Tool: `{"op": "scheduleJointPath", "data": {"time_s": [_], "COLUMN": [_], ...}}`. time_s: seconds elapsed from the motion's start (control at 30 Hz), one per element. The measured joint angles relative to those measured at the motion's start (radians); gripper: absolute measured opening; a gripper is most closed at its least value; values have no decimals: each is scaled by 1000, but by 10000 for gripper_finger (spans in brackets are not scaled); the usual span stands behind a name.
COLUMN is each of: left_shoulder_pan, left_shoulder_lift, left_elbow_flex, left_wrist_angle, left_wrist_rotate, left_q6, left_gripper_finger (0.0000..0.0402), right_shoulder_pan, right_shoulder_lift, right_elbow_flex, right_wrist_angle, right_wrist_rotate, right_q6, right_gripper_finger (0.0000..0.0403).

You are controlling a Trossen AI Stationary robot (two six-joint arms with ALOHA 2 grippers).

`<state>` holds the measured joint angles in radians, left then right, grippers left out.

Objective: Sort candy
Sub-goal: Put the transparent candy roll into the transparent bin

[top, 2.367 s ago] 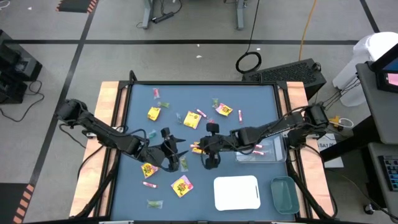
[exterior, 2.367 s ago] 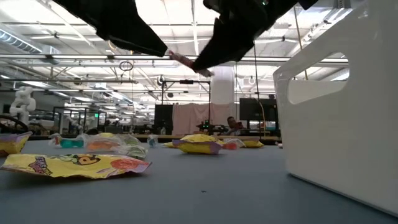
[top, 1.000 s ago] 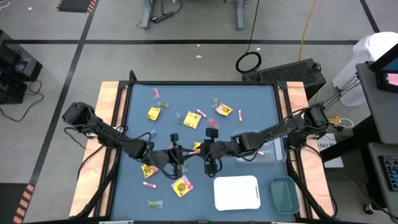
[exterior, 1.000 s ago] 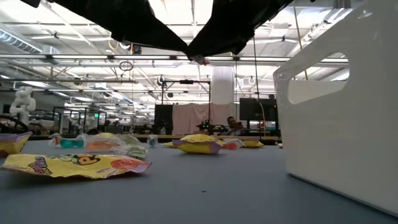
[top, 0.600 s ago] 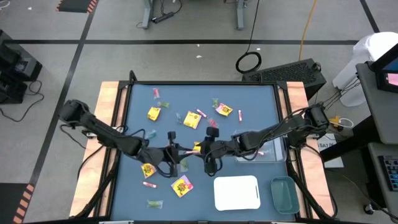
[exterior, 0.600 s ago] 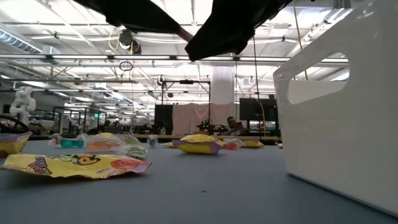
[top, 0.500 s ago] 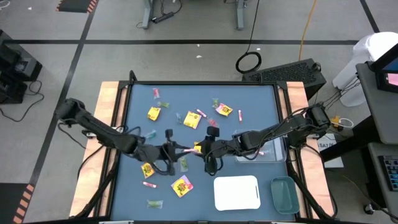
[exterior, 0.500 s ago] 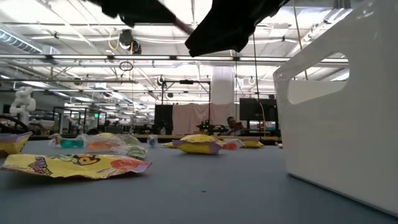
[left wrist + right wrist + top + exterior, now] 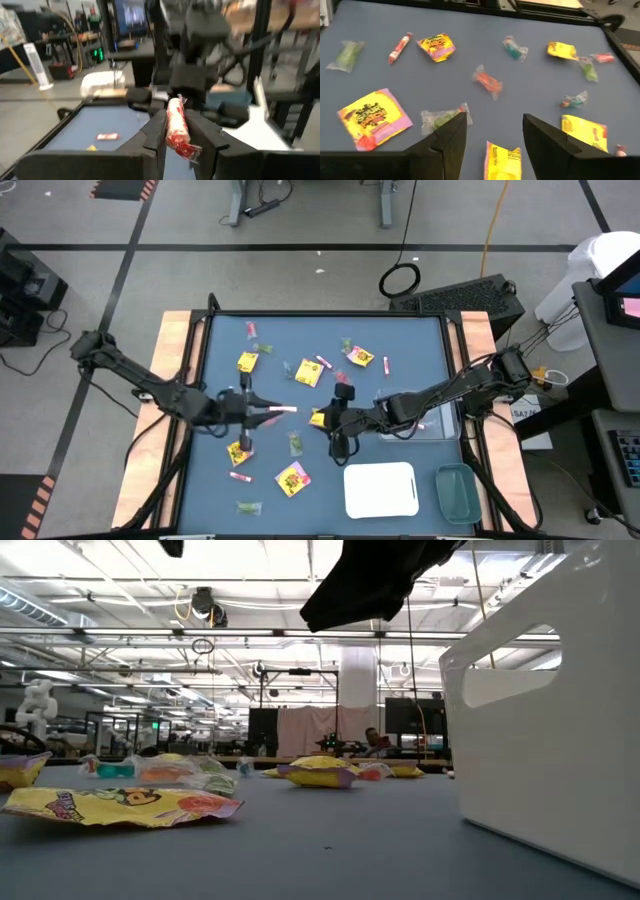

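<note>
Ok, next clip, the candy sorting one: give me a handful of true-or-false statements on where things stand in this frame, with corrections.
1. The left gripper is shut on a pink-red stick candy. True.
2. The right gripper holds a yellow packet. False: it is open and empty, above the loose candy.
3. The white tray has candy piled in it. False: no candy shows in it.
4. A yellow packet lies on the blue mat left of the white tray. True.
5. The green-tinted tray sits in the middle of the mat. False: it is at the mat's near right corner, beside the white tray.
</note>
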<state>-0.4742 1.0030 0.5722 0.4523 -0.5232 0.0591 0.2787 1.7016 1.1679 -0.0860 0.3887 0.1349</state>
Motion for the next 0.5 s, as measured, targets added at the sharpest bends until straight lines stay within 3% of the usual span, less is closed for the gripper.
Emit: {"op": "scheduleJointPath", "data": {"time_s": [0.2, 0.5], "left_shoulder_pan": [-12, -7], "left_shoulder_lift": [-23, -22], "left_elbow_flex": [-143, -160], "left_wrist_angle": [378, 380], "left_wrist_rotate": [0, -3], "left_q6": [45, 141], "left_gripper_finger": [70, 70], "right_shoulder_pan": [-3, -2], "right_shoulder_lift": [0, 0], "right_elbow_flex": [0, 0], "right_wrist_angle": [1, 6], "right_wrist_rotate": [40, 39], "right_q6": [1, 0], "right_gripper_finger": [183, 183]}}
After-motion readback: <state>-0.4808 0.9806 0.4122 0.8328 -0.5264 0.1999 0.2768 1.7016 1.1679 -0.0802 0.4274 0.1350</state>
